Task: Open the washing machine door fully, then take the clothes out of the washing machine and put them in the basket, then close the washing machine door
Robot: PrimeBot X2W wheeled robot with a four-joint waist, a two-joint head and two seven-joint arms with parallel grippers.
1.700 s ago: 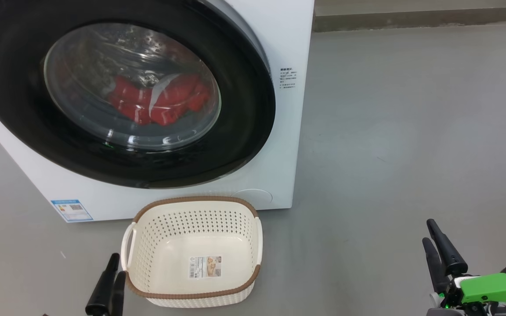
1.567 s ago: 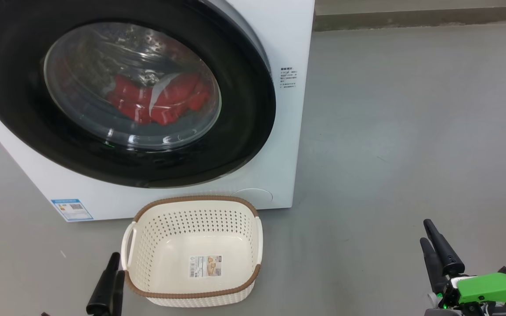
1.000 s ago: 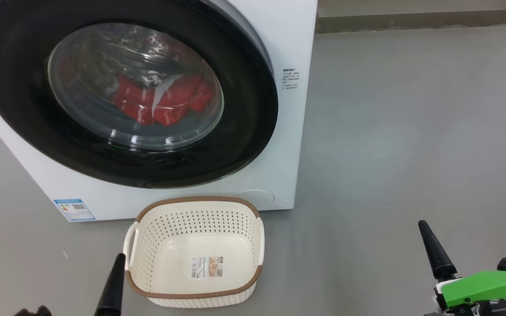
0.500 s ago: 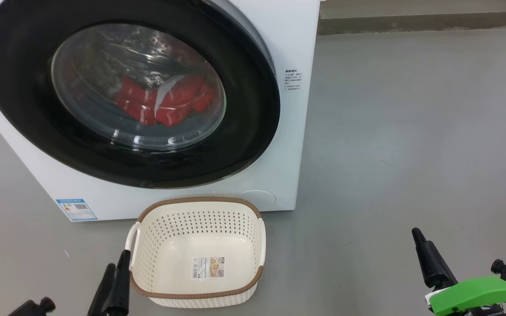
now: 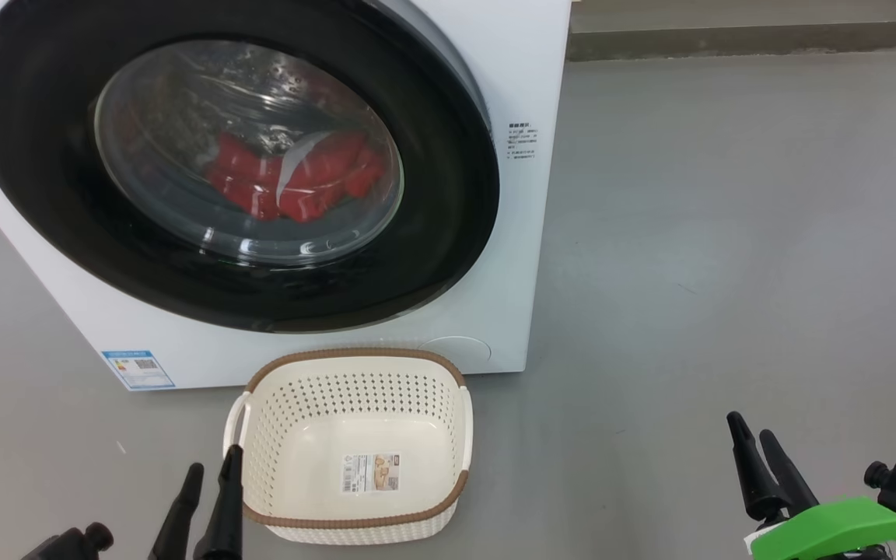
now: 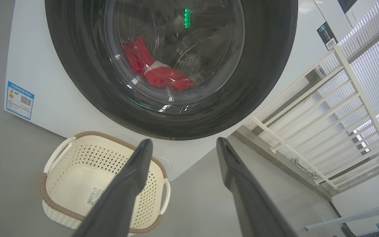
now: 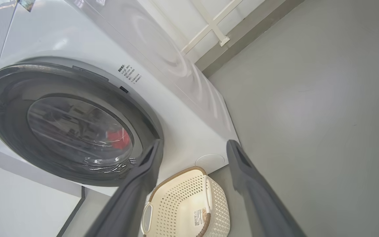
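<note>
Smooth grey floor runs under everything, and my left wrist view shows a white railing beyond the machine. The washing machine stands white and square ahead of me, to the left. The washing machine door covers its front, a black rim around a glass bowl; I cannot tell whether it is latched. Through the glass the clothes lie red, low in the drum. The basket sits on the floor just before the machine's base, a sticker on its inner base. My left gripper hangs just beside the basket's near left corner, fingers spread. My right gripper is well off to the right over the floor, fingers likewise apart, holding nothing. A small blue label marks the machine's lower left.
</note>
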